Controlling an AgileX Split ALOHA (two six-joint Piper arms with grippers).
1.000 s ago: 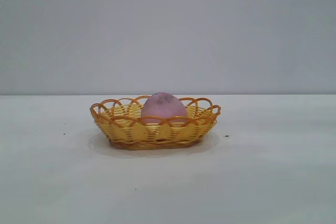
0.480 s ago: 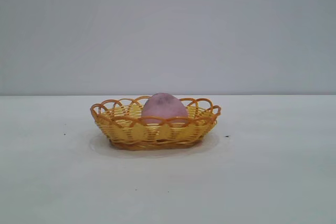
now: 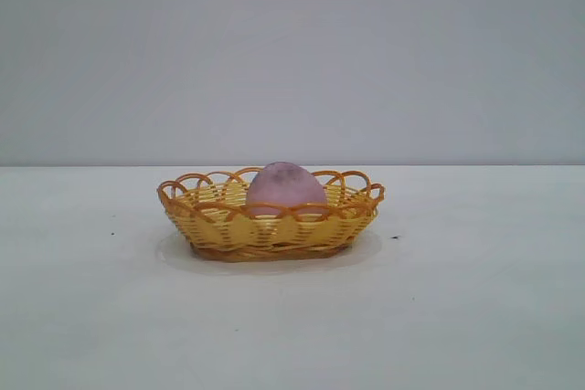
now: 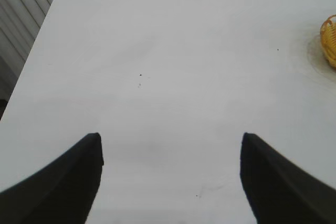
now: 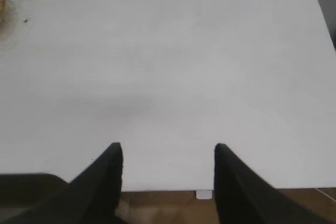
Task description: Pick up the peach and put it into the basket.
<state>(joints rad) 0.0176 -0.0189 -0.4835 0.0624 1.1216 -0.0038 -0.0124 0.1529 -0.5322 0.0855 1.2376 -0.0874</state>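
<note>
Exterior view: one basket point(image 3: 271, 216) stands on the white table point(image 3: 475, 317), about midway between its side edges and nearer the far edge than the near one. One peach point(image 3: 285, 187) sits inside it, its rounded top rising above the orange looped rim. Neither arm shows here.

Left wrist view: the left gripper point(image 4: 170, 156) hangs over bare table with its two dark fingers spread wide and nothing between them. A sliver of the basket's weave shows at the frame's border, well apart from the fingers. A side edge of the table runs along a ribbed wall point(image 4: 21, 14). This arm looks parked.

Right wrist view: the right gripper point(image 5: 168, 163) sits right at a table edge, its fingers moderately apart and empty, with only bare tabletop ahead of them. A faint brownish smudge at the frame's border is too blurred to name.

Judging by how things lie, the placing looks done. The remaining risks are small: the peach sits high in a shallow basket, so a knock to the table or the rim could roll it out, and the right fingers are close enough to the table edge to clip it if they dip

Count: one peach, one basket, two grippers, both empty
</note>
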